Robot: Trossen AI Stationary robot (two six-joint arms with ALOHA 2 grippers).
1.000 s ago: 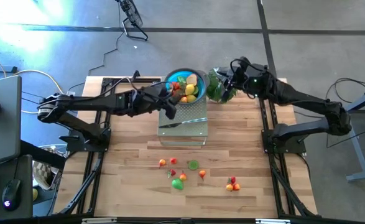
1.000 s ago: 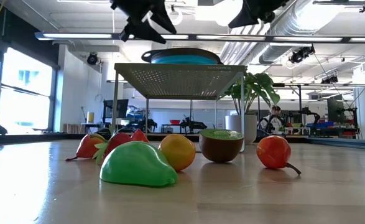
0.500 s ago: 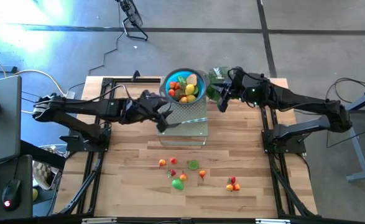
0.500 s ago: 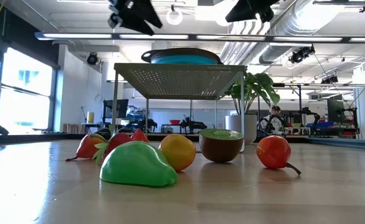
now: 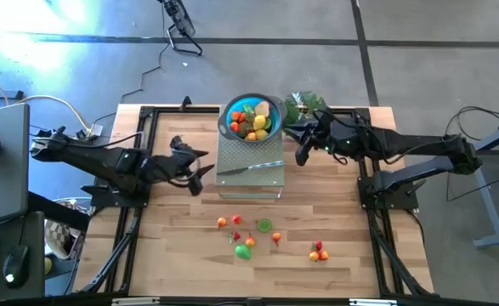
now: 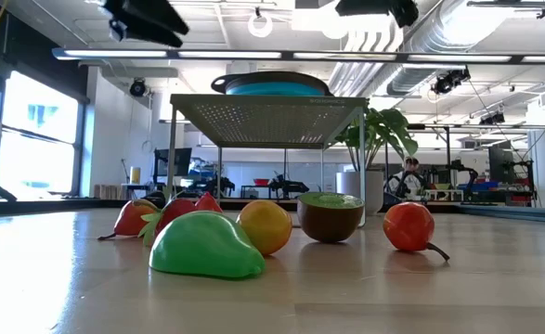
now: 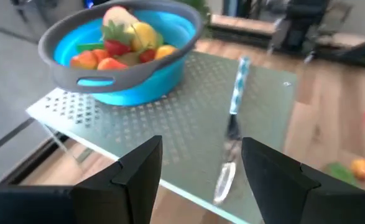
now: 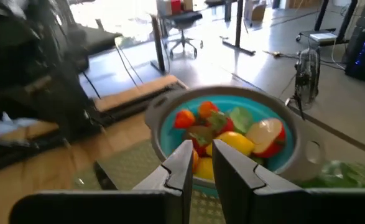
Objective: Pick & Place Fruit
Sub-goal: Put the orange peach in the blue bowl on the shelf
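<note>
The blue bowl [image 5: 251,119] holds several toy fruits [image 7: 123,43] and stands on the far end of a perforated metal stand [image 5: 251,174]. More fruit lies loose on the near part of the table: a green one [image 6: 205,246], an orange one [image 6: 266,225], a kiwi half [image 6: 330,215] and a red one [image 6: 409,225]. My left gripper [image 5: 194,167] hovers open and empty just left of the stand, facing the bowl [image 7: 126,62]. My right gripper [image 5: 303,150] hovers off the stand's right side, shut and empty, facing the bowl [image 8: 232,134].
A slim silver knife [image 5: 249,167] lies across the stand's top. A leafy green plant [image 5: 304,106] stands at the far edge, right of the bowl. Black frame rails run along the table's left and right sides [image 5: 134,229]. Bare wood lies around the loose fruit.
My left gripper has drawn back from above the bowl toward the table's left edge, off the stand, sinking a little and rolling. My right gripper has swung from the plant toward the near edge, beside the stand, rolling as it went. No fruit has moved.
</note>
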